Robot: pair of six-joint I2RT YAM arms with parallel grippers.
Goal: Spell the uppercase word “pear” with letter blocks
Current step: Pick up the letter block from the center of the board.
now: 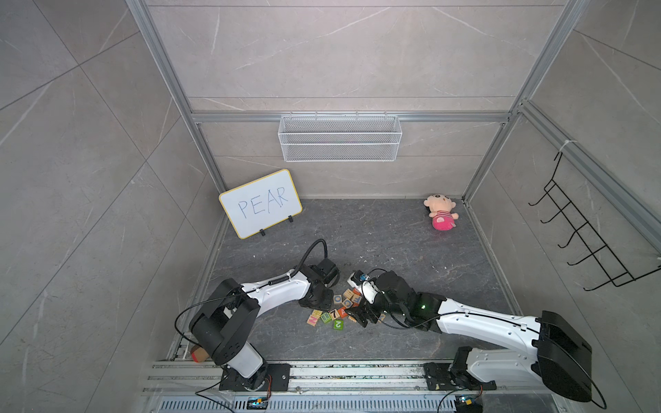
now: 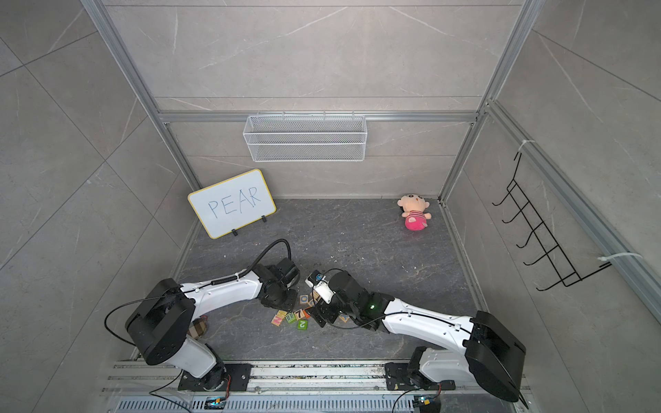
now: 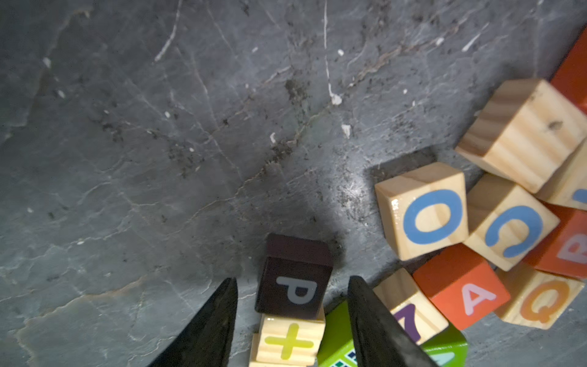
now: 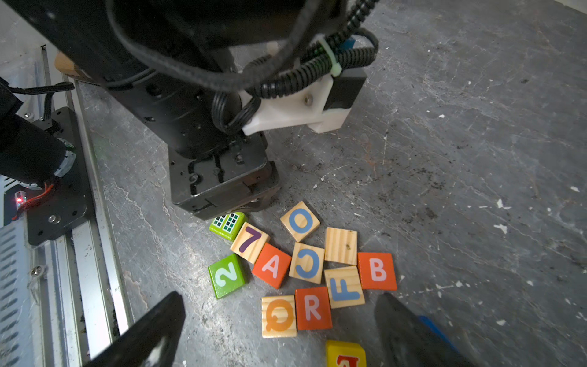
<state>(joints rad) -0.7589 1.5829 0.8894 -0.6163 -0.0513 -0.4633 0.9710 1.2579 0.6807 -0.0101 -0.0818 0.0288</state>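
On the worktop [image 3: 127,127], the left pincer [image 3: 292,279] sits open around the black P block [image 3: 297,251]; the right pincer [image 4: 281,297] hangs wide open.

Whiteboard [image 1: 260,203] reading PEAR stands propped at the back left. Plush doll [image 1: 441,212] lies at the back right. White wire basket [image 1: 339,143] hangs on the rear wall, black hook rack [image 1: 588,236] on the right wall. Clustered on the dark stone tabletop [image 1: 393,243]: wooden O block [image 4: 300,221], C block [image 4: 306,263], F block [image 4: 344,287], Q block [image 4: 279,316], 7 block [image 4: 250,242], green 2 block [image 4: 226,275], orange-red B block [image 4: 377,271].
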